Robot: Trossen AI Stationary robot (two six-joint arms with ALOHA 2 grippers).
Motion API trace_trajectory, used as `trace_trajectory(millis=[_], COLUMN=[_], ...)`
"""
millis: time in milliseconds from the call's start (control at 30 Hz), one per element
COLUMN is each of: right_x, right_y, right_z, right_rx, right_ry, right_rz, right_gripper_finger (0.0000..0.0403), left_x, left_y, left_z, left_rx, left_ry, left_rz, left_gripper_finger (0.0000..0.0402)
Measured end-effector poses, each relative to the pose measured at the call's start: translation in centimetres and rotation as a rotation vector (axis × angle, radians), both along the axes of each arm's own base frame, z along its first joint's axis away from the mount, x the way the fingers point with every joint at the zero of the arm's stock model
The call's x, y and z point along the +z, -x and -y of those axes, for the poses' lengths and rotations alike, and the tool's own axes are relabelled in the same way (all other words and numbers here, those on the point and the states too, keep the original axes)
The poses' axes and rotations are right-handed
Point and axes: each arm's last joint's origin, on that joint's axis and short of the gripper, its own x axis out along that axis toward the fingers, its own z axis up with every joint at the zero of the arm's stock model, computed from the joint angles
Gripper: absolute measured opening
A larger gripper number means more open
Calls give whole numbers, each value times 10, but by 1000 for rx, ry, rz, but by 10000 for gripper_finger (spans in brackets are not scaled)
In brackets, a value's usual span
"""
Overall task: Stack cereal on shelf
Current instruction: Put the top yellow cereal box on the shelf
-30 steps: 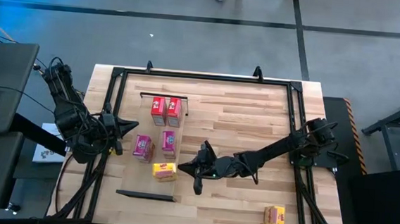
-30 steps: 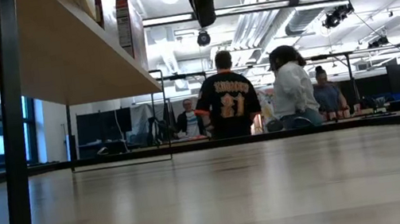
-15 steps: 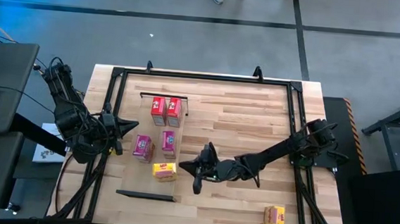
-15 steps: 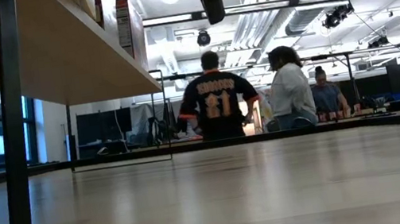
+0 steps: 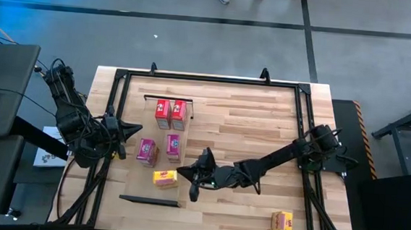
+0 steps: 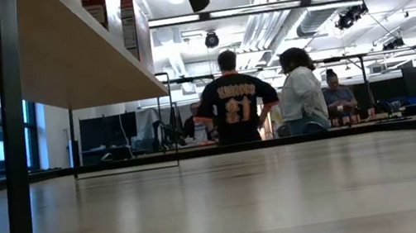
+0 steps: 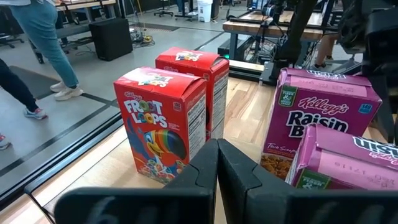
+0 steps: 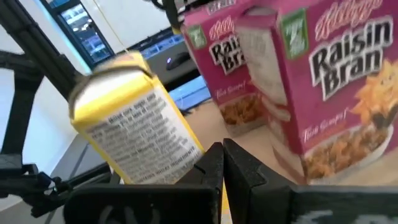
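**Right claw closed beside the yellow box on the shelf**

Your right claw (image 5: 188,180) sits a little below the middle of the high view, at the end of the right arm that reaches in from the right edge of the counter (image 5: 263,126). Its fingers (image 8: 214,163) are pressed together with nothing between them, and the tip lies just beside the small yellow cardboard cereal box (image 5: 163,178). From the right wrist view that yellow box (image 8: 134,118) stands right in front of the closed fingers, tilted, with two magenta Raisin Bran boxes (image 8: 311,68) behind it.

Your left claw (image 5: 130,133) waits at the left edge of the counter, also closed and empty; its fingers (image 7: 214,168) meet in a point in the left wrist view, facing a red Froot Loops box (image 7: 163,121) and the second red box (image 7: 199,78) behind it.

The pale wooden shelf panel (image 5: 202,140) with thin black rails (image 5: 149,200) lies left of centre in the high view. On it you have two red boxes (image 5: 171,110) side by side toward the top, two magenta boxes (image 5: 160,148) below them, and the yellow box lowest. One more yellow box (image 5: 281,222) lies well apart, on the counter at the lower right of the high view.

In the low view, people (image 6: 238,107) stand in the room behind the counter.
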Motion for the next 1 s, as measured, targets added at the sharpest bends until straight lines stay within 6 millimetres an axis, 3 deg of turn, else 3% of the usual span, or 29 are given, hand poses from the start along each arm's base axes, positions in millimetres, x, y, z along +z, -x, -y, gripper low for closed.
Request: trace_trajectory(millis=[467,700,1000], right_x=[-7,-23,-23], right_y=[7,-1,-3], right_z=[-14,-19,-20], right_rx=[56,108,116], right_ry=[-51,-87,-107], right_rz=[-56,-35,11], right_gripper_finger=[0,0,0], left_x=[0,0,0], left_y=[0,0,0], left_z=[0,0,0], left_rx=[0,1,2], left_ry=[0,0,-2], left_rz=[0,1,3], left_gripper_finger=[0,0,0])
